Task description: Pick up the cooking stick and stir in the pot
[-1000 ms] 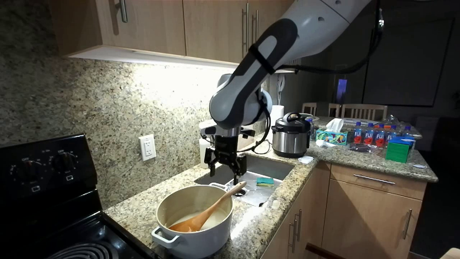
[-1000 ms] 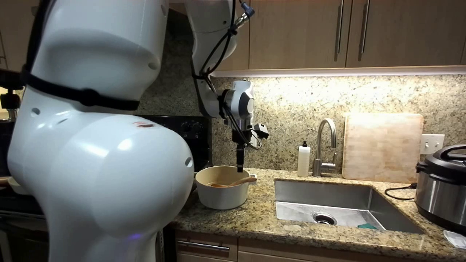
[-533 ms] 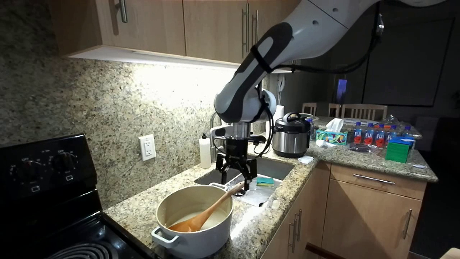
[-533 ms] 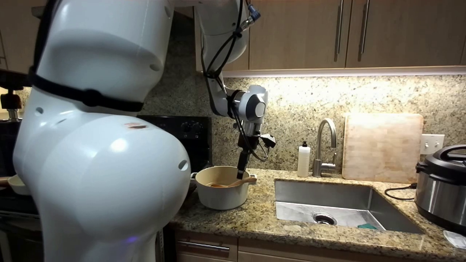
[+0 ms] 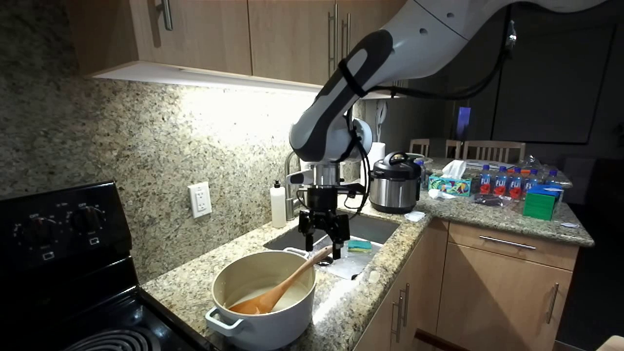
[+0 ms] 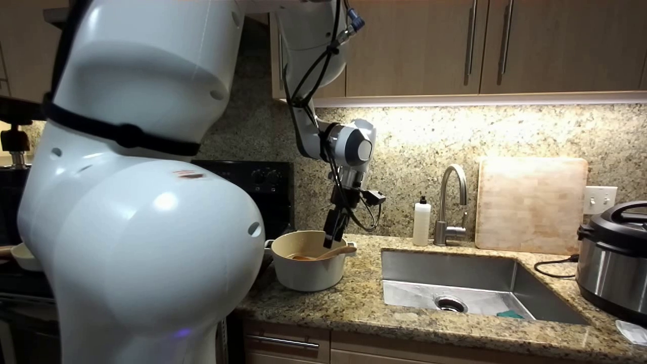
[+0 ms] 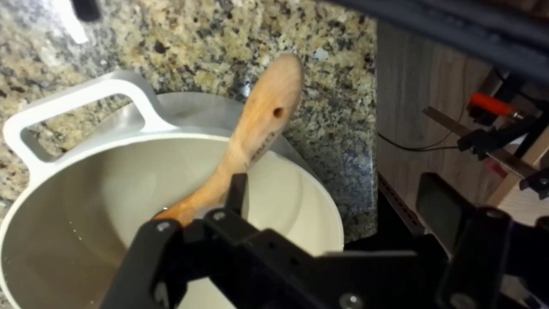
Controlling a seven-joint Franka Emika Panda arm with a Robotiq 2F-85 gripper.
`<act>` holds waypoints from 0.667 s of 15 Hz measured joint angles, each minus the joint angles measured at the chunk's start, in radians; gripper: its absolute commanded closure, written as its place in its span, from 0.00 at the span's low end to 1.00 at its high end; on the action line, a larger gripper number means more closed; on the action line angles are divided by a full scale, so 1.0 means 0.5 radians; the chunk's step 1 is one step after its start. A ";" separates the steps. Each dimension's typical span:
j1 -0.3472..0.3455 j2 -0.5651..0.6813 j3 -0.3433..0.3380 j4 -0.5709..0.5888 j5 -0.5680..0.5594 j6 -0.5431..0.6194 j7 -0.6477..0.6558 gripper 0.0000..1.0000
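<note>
The cooking stick [image 5: 288, 282] had not yet been picked up, judging by how things stood: it leaned in the pot [image 5: 273, 331] on the tabletop [image 5: 183, 282], its broad end toward seven o'clock of the mouth in an exterior view, its handle crossing the rim at two. The claw [image 5: 322, 247] hung at two o'clock too, pointing down close above the handle, its jaws spread wide with hold of nothing. In the wrist view one jaw overlapped the handle; whether it touched could not be told, and the other stood well off toward three o'clock. So only the approach looked nearly done. What seemed left was setting the jaws astride the handle, closing, lifting, and the whole of the stirring.
</note>
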 measured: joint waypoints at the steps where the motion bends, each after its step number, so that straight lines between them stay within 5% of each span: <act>1: -0.001 0.008 -0.010 0.004 0.023 -0.017 0.078 0.00; 10: -0.007 0.022 -0.089 0.037 0.120 0.106 0.560 0.00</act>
